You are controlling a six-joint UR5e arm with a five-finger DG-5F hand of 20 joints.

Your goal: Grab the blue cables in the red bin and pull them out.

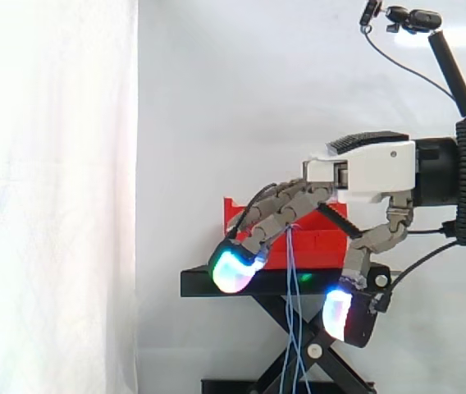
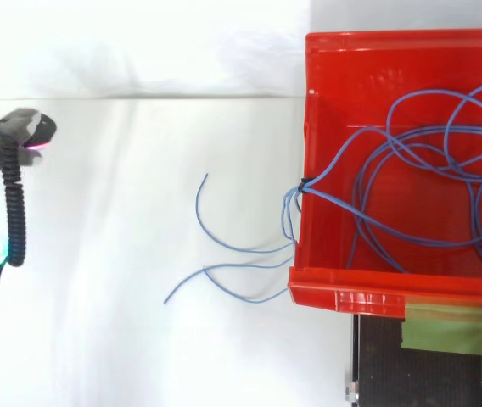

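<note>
Clearly, the hand (image 1: 370,168), at the right middle of the side view, is spread: fingers (image 1: 235,269) and thumb are apart and pinch nothing. The blue cables (image 2: 411,161) lie looped in the red bin (image 2: 343,68) at the top view's right. Their ends hang over its left wall.

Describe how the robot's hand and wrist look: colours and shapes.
The hand has a boxy white palm with a black ribbed patch on top. Its fingers are grey, built of linked segments, ending in thick rounded pads glowing cyan, green and bluish white. The wrist is a black cylinder.
</note>
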